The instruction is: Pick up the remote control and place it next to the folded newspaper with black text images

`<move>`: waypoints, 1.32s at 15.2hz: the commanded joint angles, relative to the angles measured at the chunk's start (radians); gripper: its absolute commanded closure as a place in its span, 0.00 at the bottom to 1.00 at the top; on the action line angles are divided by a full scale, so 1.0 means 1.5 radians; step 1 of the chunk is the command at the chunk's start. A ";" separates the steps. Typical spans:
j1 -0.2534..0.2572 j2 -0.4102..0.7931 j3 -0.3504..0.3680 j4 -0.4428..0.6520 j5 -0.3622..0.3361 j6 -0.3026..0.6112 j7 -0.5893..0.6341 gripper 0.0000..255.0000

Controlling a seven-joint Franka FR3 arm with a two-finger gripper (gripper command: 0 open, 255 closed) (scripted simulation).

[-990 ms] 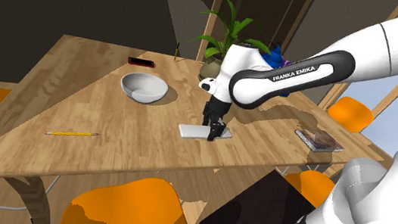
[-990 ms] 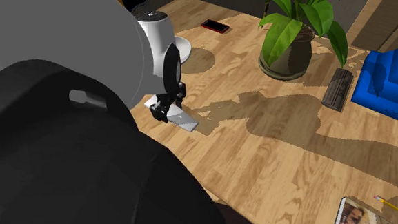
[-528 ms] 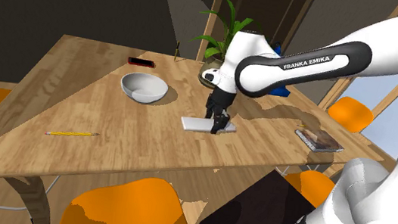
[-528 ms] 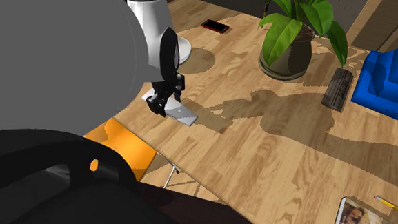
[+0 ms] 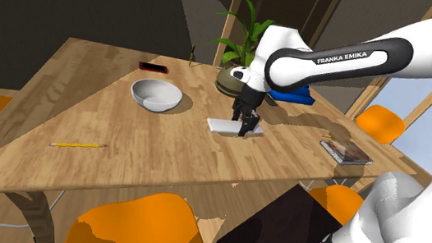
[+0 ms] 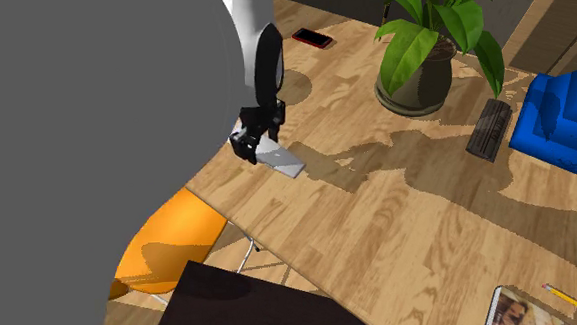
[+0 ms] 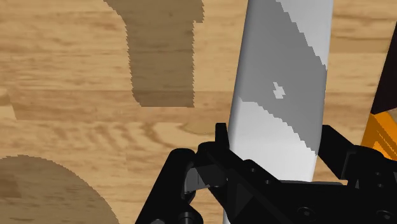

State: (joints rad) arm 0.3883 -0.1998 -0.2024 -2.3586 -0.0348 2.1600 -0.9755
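Clasping the remote [image 7: 283,70], fingers [image 7: 335,146] hide its end.

bowl [image 5: 156,95] on the table [image 5: 84,103], phone [image 5: 153,67] behind it, pencil [image 5: 77,144] before it

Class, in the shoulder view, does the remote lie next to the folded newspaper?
No: the remote is clasped in the gripper near the middle of the table, well apart from the newspaper.
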 commanded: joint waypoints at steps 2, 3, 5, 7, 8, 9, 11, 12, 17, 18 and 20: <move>-0.022 0.012 -0.032 0.016 -0.004 -0.004 -0.052 1.00; -0.029 0.015 -0.042 0.020 -0.005 -0.004 -0.069 1.00; -0.044 0.024 -0.063 0.030 -0.007 -0.006 -0.104 1.00; -0.058 0.035 -0.084 0.044 -0.006 -0.008 -0.140 1.00; -0.065 0.042 -0.094 0.051 -0.006 -0.009 -0.158 1.00; -0.072 0.049 -0.104 0.060 -0.004 -0.010 -0.176 1.00; -0.086 0.067 -0.124 0.079 0.001 -0.012 -0.213 1.00; -0.093 0.076 -0.134 0.090 0.004 -0.014 -0.231 1.00; -0.129 0.135 -0.178 0.155 0.031 -0.026 -0.327 1.00; -0.137 0.149 -0.186 0.171 0.038 -0.029 -0.347 1.00; -0.154 0.179 -0.200 0.204 0.055 -0.036 -0.386 1.00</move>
State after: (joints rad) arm 0.1700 0.0594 -0.4911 -2.0613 0.0420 2.1054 -1.5249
